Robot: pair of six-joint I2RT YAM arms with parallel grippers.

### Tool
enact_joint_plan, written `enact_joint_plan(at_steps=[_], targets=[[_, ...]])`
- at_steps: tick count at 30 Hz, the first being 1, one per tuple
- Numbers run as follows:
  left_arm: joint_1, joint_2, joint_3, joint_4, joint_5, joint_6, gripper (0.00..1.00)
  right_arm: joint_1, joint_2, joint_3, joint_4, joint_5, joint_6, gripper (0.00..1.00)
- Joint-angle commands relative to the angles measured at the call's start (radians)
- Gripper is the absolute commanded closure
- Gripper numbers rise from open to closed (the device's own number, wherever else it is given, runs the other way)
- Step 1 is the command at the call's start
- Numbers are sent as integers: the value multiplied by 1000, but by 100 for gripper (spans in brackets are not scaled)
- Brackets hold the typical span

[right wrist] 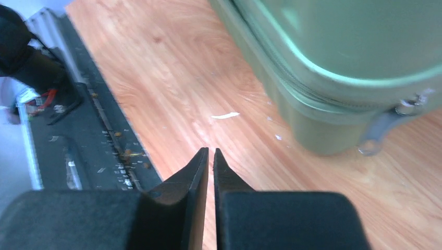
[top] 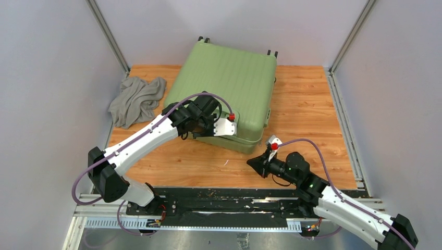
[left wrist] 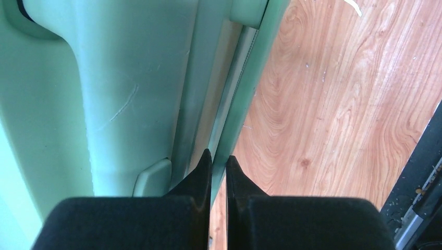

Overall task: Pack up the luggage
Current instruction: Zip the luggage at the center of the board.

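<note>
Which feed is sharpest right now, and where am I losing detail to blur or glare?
Top external: even light, sharp, soft shadow beside the luggage. Left wrist: the green shell is close and soft; the grain of the table is crisp. Right wrist: luggage smeared, zip pull blurry, pale glare along the lid edge.

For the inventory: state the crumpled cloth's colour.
Grey cloth, clearest in the top external view.

white left arm [top: 139, 141] and right arm [top: 344, 205], black joints, purple cables [top: 306, 140], red wrist knobs [top: 231, 116], pointed black left claw [left wrist: 218, 159] and right claw [right wrist: 210, 152].
</note>
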Motion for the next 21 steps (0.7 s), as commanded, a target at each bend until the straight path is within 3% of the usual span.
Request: enact_joint_plan(at_steps=[1,6,10,15,21], targets=[[9,-69,72,243,-86,21,100,-30,-16,12,-131,171,43,76],[9,-96,45,241,-96,26,100,-182,-52,39,-167,188,65,36],[9,-99,39,243,-101,26,100,-338,1,65,-100,12,58,13],[16,-97,47,244,-113,29,100,-444,127,63,122,-201,36,16],[29,-96,51,260,-128,32,100,-470,338,132,262,-391,6,22]])
